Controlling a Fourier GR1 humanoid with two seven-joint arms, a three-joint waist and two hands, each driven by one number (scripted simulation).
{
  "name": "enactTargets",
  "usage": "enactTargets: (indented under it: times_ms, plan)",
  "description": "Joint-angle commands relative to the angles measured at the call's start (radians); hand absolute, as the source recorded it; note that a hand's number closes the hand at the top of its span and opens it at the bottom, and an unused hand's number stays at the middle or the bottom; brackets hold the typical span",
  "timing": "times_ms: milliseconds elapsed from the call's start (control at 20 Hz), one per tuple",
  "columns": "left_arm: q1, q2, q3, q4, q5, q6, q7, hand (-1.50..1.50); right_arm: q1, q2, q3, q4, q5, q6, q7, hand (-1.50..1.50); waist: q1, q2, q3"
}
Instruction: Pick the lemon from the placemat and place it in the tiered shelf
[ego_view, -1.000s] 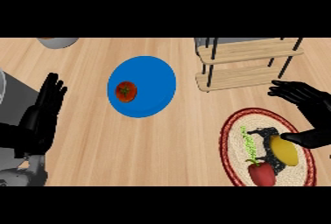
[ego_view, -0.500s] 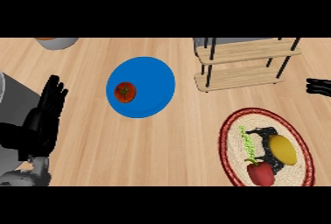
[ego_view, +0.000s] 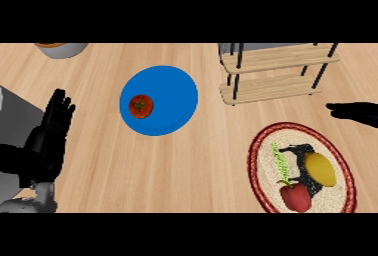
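Head view: the lemon is lying on the round placemat at about 4 o'clock in the frame, close to a red pepper just below it at 7 o'clock from the lemon. A green sprig is sitting at the lemon's 9 o'clock. Nothing is holding the lemon.

The right hand is showing only partly at the 3 o'clock edge, above the placemat and apart from the lemon; I cannot tell whether it is open or closed. The left hand is resting at 9 o'clock with its fingers straight and relaxed, holding nothing.

The tiered shelf is standing at 1 o'clock, its 2 wooden boards framed by thin dark posts. A blue plate with a tomato is lying at 11 o'clock, and a grey bowl is peeking in at the top left.

Risks, as I am judging them: the pepper is crowding the lemon, so closing fingers may be catching it too or nudging the lemon off the mat. The round fruit may be rolling once it is on the shelf board, and the posts may be catching the hand on approach.
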Motion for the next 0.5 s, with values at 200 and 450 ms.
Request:
enactTargets:
  times_ms: [200, 450]
  plan:
    - [0.016, -0.021, 0.009, 0.002, -0.014, -0.035, -0.02, 0.0, 0.172, 0.069, 0.023, -0.149, 0.277, -0.142, 0.105, -1.5, 0.009, 0.006, 0.0]
    - [-0.052, -0.015, 0.04, 0.013, -0.01, -0.025, 0.025, 0.0, 0.201, 0.09, 0.093, -0.169, 0.517, -0.241, 0.169, -1.5, 0.012, 0.008, 0.001]
